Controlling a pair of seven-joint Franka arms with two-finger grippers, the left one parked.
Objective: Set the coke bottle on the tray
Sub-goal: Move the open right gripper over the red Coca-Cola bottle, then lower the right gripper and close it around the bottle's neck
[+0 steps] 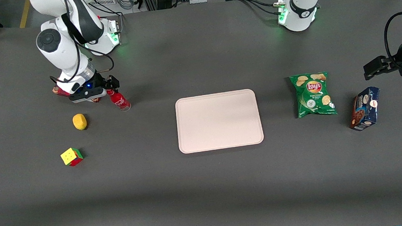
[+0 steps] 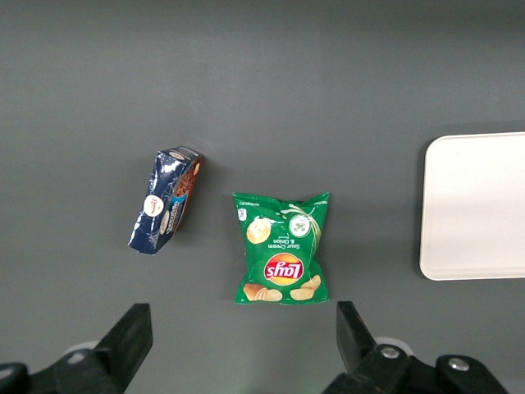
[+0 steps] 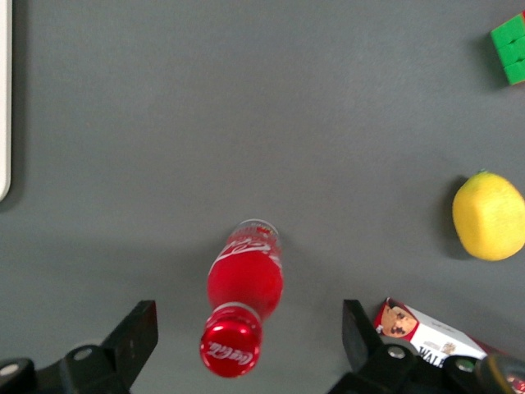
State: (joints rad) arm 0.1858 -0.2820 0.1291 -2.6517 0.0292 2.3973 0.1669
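The coke bottle [image 1: 119,100] stands upright on the dark table, a small red bottle with a red cap and a clear base. In the right wrist view I look down on its cap and red body [image 3: 243,291]. My right gripper [image 3: 246,341] hovers above the bottle, open wide, one finger on each side of the cap and clear of it; in the front view the gripper [image 1: 108,88] is just above the bottle's cap. The pale pinkish tray [image 1: 218,120] lies flat at the table's middle, toward the parked arm from the bottle; its edge shows in the right wrist view [image 3: 3,98].
A yellow lemon [image 1: 79,121] and a coloured cube [image 1: 71,157] lie nearer the front camera than the gripper. A red cookie box [image 3: 426,341] lies beside the gripper. A green chip bag [image 1: 312,94] and a blue box [image 1: 365,108] lie toward the parked arm's end.
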